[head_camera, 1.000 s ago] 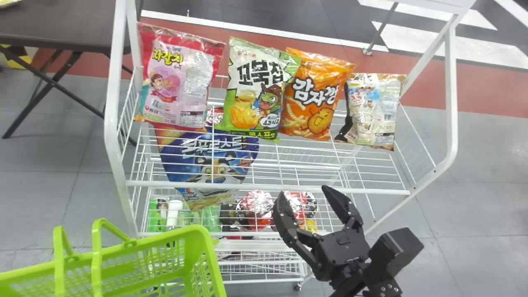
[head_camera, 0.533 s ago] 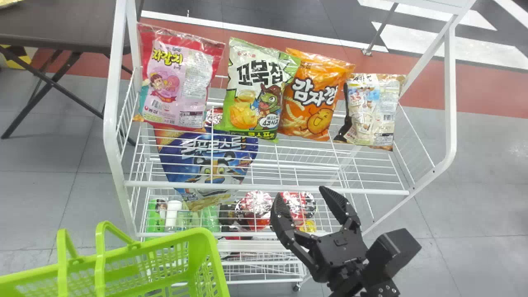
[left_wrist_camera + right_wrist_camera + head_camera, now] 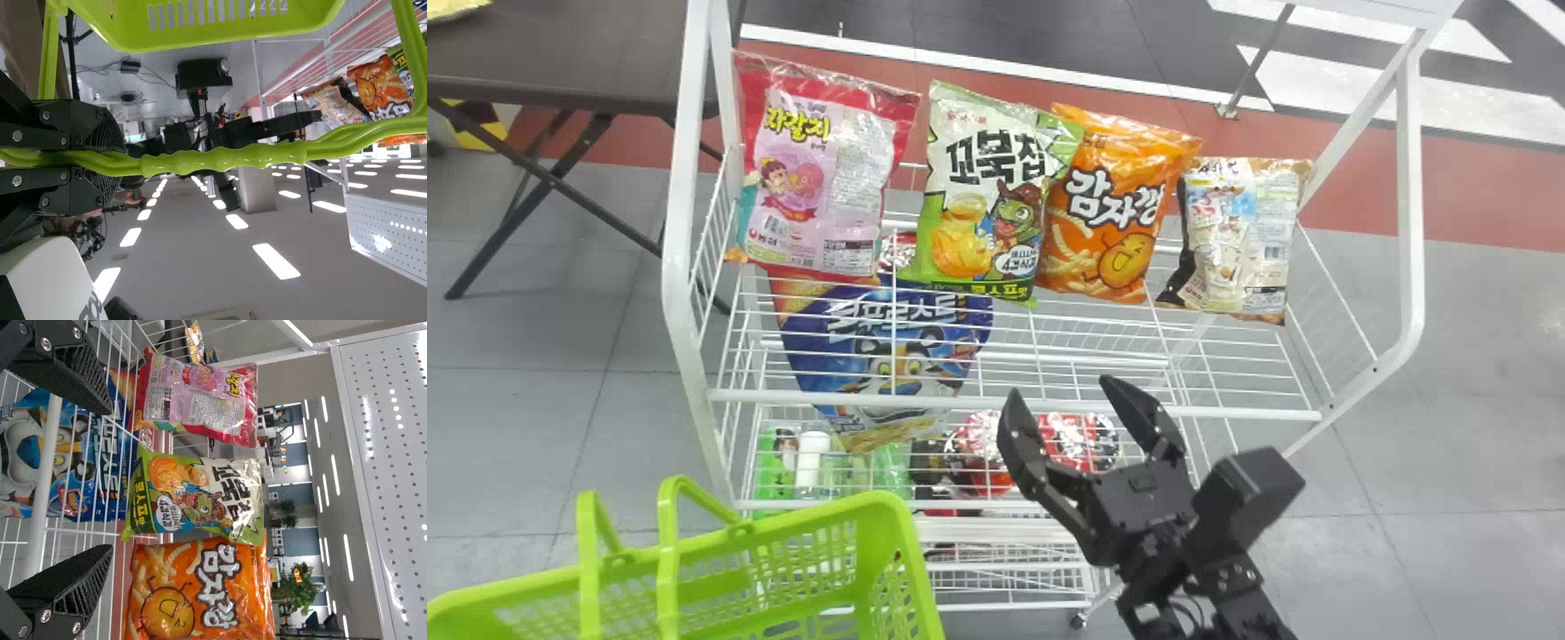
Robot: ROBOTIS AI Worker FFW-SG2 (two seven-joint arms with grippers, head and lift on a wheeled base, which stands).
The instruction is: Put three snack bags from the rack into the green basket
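Snack bag (image 3: 983, 191), green-white | on rack (image 3: 783, 396) | beyond parted right fingers (image 3: 1018, 436)

And here's the green bag (image 3: 978, 218), calling out 꼬북칩 in big letters, 콘스프맛 along the bottom and 4겹식감 in a bubble! Just left of it, the pink bag (image 3: 831, 178) announces 자갈치. Right of it, the orange bag (image 3: 1107, 222) shouts 감자깡. Below and to its left, the blue bag (image 3: 845, 356) gives 푸로스트, first character unclear; on the brown-edged bag (image 3: 1240, 236), well right of the green bag, the print is too small to read.
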